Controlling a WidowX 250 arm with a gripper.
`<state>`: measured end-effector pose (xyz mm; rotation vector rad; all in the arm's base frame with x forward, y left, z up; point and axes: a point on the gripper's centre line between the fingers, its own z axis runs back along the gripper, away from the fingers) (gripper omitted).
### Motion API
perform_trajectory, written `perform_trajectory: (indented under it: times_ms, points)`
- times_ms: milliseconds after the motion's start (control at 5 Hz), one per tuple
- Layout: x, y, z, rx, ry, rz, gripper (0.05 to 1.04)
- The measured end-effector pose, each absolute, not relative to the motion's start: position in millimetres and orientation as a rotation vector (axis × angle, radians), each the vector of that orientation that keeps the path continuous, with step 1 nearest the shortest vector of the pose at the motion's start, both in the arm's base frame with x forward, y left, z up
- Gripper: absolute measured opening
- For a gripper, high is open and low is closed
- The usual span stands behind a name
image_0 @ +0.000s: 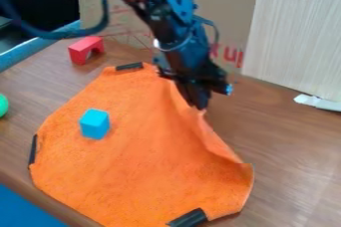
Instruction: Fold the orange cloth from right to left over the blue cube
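My gripper (199,105) points down at the upper right edge of an orange cloth (140,171), its fingers closed on that edge. The cloth rises in a fold below the fingertips, and the fold runs down along its right side. The rest of the cloth lies spread on the brown table. A light blue block (94,124) rests on the left part of the cloth, apart from the gripper. Black strips sit on the cloth's rim at the top (129,66), left (33,150) and bottom (189,218).
A red arch-shaped block (86,50) stands on the table (293,146) beyond the cloth. Part of a green ball (3,105) shows at the left edge. Cardboard (230,17) and a pale wood-grain panel (296,39) stand behind, with a white piece (318,102) near the panel's foot.
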<state>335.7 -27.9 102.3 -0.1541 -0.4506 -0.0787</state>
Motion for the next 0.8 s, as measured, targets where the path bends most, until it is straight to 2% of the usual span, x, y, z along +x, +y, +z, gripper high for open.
perform_trajectory:
  times_ms: [800]
  points:
    - [279.5,48.6,133.5,-0.157,-0.628,-0.108,0.051]
